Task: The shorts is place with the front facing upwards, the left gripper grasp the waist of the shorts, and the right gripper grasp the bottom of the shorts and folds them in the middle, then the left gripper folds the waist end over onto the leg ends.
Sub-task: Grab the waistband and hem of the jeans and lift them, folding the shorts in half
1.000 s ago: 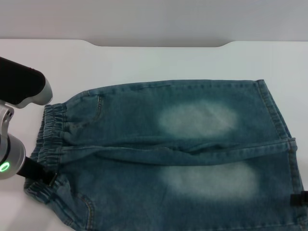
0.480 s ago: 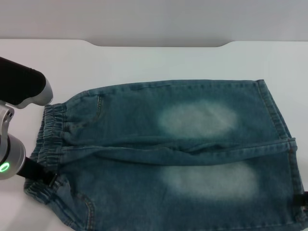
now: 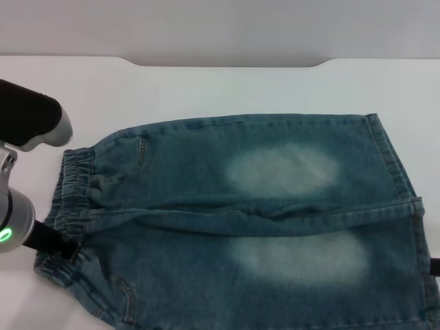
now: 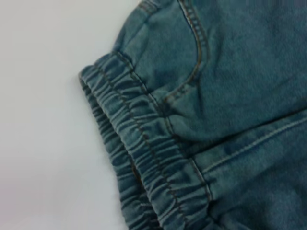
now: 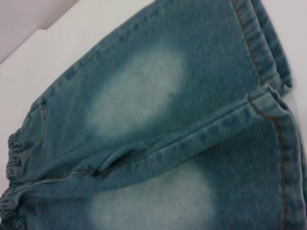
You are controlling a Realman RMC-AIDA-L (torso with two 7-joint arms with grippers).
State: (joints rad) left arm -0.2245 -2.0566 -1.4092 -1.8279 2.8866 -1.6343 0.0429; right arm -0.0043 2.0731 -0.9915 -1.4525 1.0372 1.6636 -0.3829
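I see the shorts [image 3: 254, 220] spread flat on the white table [image 3: 206, 86], waist of the shorts [image 3: 69, 206] toward my left, leg hems [image 3: 405, 206] toward my right. Two pale faded patches sit mid-leg, one above the other. My left gripper [image 3: 65, 249] is at the waistband's lower corner, its black finger touching the gathered denim. Only a dark sliver of my right gripper [image 3: 435, 267] shows at the frame edge beside the hem

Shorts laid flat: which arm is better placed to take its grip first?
Left. The left end effector sits right at the waist of the shorts, at the elastic band. The right end effector shows only as a sliver at the picture's edge beside the leg hems.
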